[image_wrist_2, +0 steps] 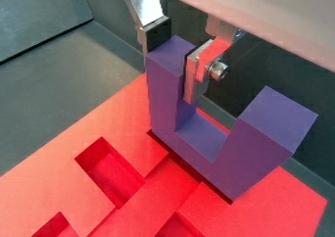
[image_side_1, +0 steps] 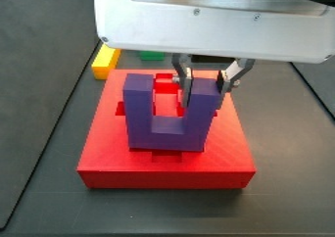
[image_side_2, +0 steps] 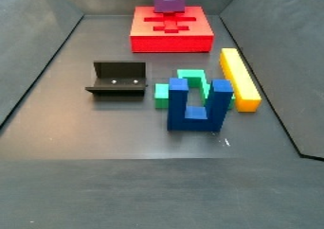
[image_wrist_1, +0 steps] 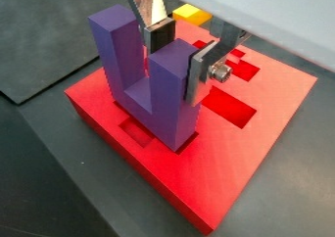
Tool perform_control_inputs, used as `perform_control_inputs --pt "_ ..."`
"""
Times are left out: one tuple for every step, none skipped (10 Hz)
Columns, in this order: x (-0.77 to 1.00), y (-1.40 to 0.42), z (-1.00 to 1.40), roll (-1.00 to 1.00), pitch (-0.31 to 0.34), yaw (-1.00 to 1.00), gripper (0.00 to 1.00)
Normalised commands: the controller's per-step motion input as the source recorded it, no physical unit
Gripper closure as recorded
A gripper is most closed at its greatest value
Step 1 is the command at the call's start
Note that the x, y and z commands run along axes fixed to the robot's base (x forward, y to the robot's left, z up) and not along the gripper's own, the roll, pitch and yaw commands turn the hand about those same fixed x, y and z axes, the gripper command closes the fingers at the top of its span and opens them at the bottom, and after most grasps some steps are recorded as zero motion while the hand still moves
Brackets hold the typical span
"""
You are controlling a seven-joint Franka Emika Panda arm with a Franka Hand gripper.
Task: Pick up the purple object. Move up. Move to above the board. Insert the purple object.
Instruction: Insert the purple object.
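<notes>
Over the board (image_side_1: 118, 153), one prong of the purple object (image_side_1: 167, 114) is clamped by the gripper (image_side_1: 205, 81). Its base bar is seated near the board's edge, prongs upward.

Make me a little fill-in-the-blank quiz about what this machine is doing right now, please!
1. The end effector grips one prong of the ______ object.
2. That U-shaped piece stands with its prongs pointing ______.
3. It sits on the ______ board.
4. In a side view, the long bar lying on the floor beside the blue block is ______.

Missing words: purple; up; red; yellow
</notes>
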Motion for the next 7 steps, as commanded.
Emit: perform_control_inputs --pt "0.14 0.00 -0.09 0.00 0.000 0.00 1.00" --pt "0.14 0.01 -0.07 0.00 0.000 0.00 1.00" --pt "0.11 0.07 0.00 0.00 0.011 0.00 1.00" --pt "0.07 0.03 -0.04 0.00 0.009 0.00 1.00" --pt "0.04 0.00 -0.17 0.00 0.000 0.00 1.00" --pt "0.00 0.00 -0.25 0.00 0.000 0.00 1.00" --pt "0.00 0.00 -0.28 0.01 0.000 0.00 1.00"
